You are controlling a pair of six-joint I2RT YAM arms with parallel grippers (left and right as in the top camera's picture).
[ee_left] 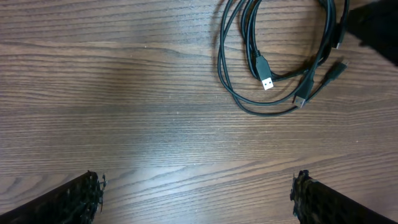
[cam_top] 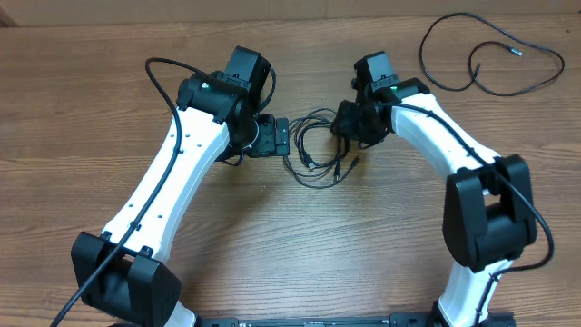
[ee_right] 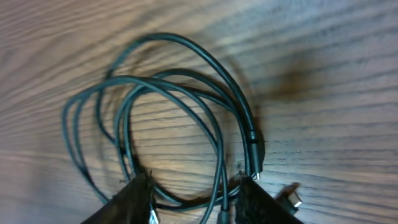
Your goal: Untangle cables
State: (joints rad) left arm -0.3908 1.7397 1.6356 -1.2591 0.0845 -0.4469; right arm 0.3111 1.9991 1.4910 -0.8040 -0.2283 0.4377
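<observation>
A wooden table (cam_top: 290, 227) seen from above, with two white robot arms reaching toward its centre. Between them lies a loose tangle of thin black cables (cam_top: 313, 150), coiled in overlapping loops, with a silver-tipped USB plug (ee_left: 266, 81) and other small plugs pointing outward. The left gripper (ee_left: 196, 199) sits just beside the tangle, its fingers spread wide with only bare wood between them. The right gripper (ee_right: 196, 199) is over the tangle's far side, fingers partly drawn in with several strands running between them; whether they pinch the strands cannot be told. A separate cable (cam_top: 495, 45) lies well apart at the table's far right corner.
</observation>
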